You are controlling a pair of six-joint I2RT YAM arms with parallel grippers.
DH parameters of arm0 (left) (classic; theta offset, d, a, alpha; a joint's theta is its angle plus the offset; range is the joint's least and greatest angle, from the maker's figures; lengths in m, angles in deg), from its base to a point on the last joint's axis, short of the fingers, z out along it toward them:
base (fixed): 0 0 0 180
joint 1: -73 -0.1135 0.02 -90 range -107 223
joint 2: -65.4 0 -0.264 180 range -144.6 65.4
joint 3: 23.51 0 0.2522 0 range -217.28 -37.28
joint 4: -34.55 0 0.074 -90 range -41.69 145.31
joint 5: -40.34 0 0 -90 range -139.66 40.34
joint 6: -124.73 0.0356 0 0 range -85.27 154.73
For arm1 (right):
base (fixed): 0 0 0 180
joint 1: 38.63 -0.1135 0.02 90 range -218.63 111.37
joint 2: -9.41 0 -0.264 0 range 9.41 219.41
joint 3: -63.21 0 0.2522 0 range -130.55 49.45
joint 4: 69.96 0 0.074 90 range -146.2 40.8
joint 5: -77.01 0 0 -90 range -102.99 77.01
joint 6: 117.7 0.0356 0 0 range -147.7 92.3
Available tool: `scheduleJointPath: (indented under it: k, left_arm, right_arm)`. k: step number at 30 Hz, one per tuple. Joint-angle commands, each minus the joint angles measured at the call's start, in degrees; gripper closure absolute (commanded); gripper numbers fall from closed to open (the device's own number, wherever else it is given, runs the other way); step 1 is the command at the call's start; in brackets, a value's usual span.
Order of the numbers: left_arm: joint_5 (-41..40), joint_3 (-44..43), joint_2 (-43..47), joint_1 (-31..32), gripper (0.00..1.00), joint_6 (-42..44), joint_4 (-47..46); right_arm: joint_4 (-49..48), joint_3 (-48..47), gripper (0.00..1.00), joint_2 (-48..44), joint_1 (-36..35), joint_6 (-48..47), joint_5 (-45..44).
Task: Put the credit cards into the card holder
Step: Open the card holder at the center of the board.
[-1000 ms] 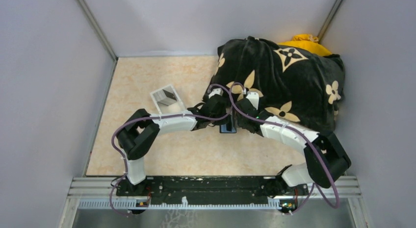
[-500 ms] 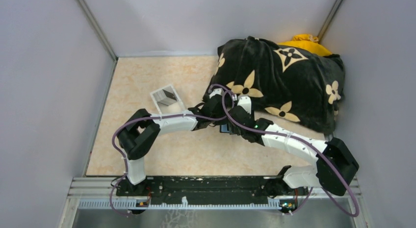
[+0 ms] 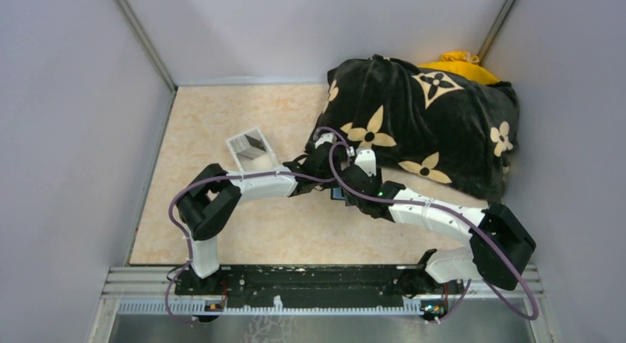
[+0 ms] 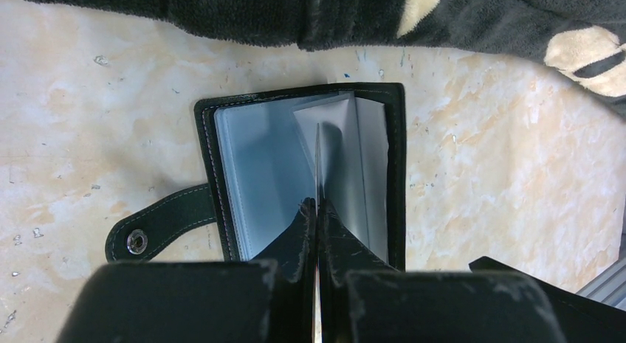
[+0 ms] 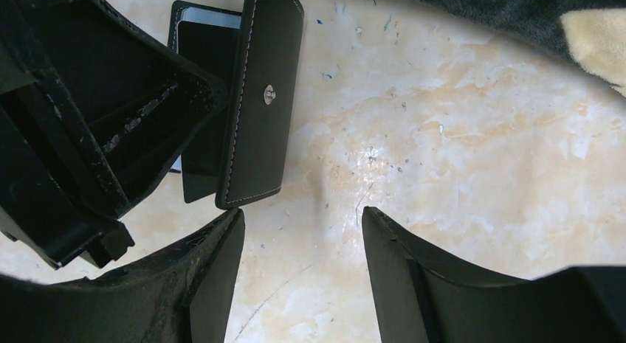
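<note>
The card holder (image 4: pixel 303 173) lies open on the table, black with pale grey lining, its snap strap (image 4: pixel 159 225) out to the left. My left gripper (image 4: pixel 317 204) is shut on a thin credit card (image 4: pixel 317 155), seen edge-on, with its far end down among the holder's pockets. In the top view the left gripper (image 3: pixel 325 164) sits over the holder (image 3: pixel 337 194). My right gripper (image 5: pixel 303 236) is open and empty over bare table, just near of the holder's snap flap (image 5: pixel 264 99). In the top view the right gripper (image 3: pixel 350 185) is beside the left one.
A big black flower-patterned cushion (image 3: pixel 428 118) fills the far right, its edge (image 4: pixel 310 18) just beyond the holder. Something yellow (image 3: pixel 458 63) lies behind it. A pale grey tray-like box (image 3: pixel 249 147) stands just beyond the left forearm. Grey walls close in the table.
My right gripper has drawn back toward the near side and a little left, away from the cushion's edge. The left gripper and the holder have stayed put.
</note>
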Motion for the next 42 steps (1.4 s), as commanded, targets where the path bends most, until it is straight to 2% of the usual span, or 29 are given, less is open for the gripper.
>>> scheduleJointPath:
  k: [1, 8, 18, 33, 42]
  left_arm:
    - [0.6, -0.8, -1.6, 0.6, 1.00, 0.1, 1.1]
    - [0.7, -0.7, -1.3, 0.5, 1.00, 0.2, 1.1]
    - [1.0, -0.5, -2.0, 0.5, 1.00, 0.0, 0.7]
    - [2.0, -0.8, -3.0, 0.4, 1.00, -0.1, 0.1]
    - [2.4, -0.3, -2.5, 0.4, 1.00, -0.2, 0.0]
  right_arm:
    - [-3.9, -0.8, 0.39, 2.1, -0.8, -0.2, -1.0]
    - [-6.5, -1.6, 0.39, 6.3, -0.8, -0.3, -1.0]
    - [-5.5, -2.6, 0.39, 4.2, -1.5, 0.1, -0.5]
    - [-4.2, -6.2, 0.39, 4.8, -6.1, 1.7, -1.7]
    - [-5.6, -6.3, 0.39, 8.9, -6.0, 2.6, -7.3]
